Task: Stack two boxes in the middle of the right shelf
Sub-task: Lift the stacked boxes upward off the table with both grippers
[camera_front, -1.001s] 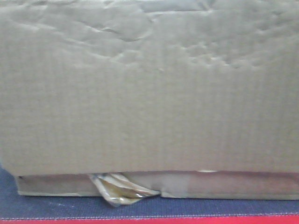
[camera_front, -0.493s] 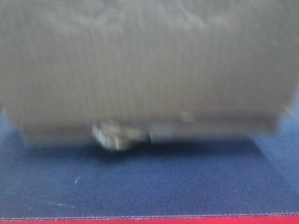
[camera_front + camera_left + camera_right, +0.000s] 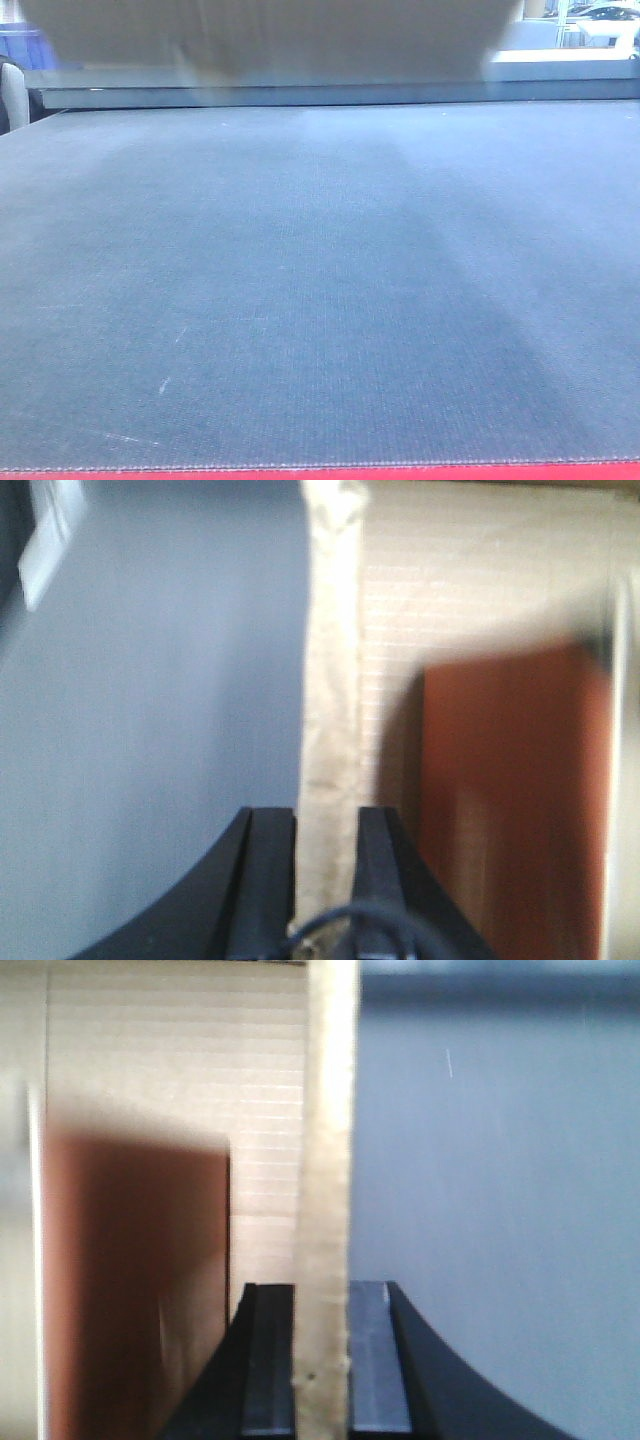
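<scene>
1. Brown cardboard box (image 3: 270, 35), blurred across the top of the front view, hanging above the grey fabric surface (image 3: 320, 300). Red edge (image 3: 320, 473) along the near side, metal ledge (image 3: 560, 88) past the far side, blue bin (image 3: 20, 45) at far left behind.
2. Left wrist view: left gripper (image 3: 325, 825) reaching along one wall of the box, pinching it edge-on between two black fingers (image 3: 268, 870), one outside and one inside. Grey surface off to the left, box interior to the right with a blurred reddish-brown panel (image 3: 510, 810); cannot tell what.
3. Right wrist view, mirrored: right gripper (image 3: 320, 1295) clamped the same way on a wall of the box, fingers pressed against both faces. Interior and the reddish-brown panel to the left, grey surface to the right.
</scene>
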You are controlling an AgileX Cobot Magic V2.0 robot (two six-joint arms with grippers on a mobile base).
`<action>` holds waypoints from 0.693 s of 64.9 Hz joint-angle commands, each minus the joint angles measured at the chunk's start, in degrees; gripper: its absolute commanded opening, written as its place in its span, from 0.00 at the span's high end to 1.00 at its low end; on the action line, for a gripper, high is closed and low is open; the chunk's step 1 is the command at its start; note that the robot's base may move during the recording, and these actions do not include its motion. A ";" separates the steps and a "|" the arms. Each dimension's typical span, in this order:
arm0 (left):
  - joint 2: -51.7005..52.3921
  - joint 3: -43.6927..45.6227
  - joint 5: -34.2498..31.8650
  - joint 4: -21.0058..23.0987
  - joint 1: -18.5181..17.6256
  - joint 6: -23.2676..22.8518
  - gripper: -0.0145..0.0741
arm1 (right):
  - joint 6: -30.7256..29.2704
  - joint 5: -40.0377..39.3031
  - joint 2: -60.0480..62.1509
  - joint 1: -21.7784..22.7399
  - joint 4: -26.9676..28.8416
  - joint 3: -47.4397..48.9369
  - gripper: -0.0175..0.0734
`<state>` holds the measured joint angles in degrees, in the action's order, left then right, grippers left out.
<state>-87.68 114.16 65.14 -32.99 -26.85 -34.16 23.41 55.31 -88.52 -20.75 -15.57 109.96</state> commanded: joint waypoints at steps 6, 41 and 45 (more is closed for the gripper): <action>1.09 2.94 -2.20 -5.01 0.30 -0.39 0.96 | 0.02 -3.95 1.17 0.24 -2.62 2.60 0.99; 1.09 3.70 1.52 -2.70 0.30 -0.39 0.96 | 0.02 -4.17 1.17 0.24 -2.73 2.61 0.99; 1.09 3.70 1.92 -2.70 0.30 -0.39 0.96 | 0.02 -4.17 1.17 0.24 -2.73 2.61 0.99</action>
<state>-87.54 117.08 66.71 -33.08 -26.85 -34.16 23.41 53.61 -88.52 -20.75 -15.96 111.69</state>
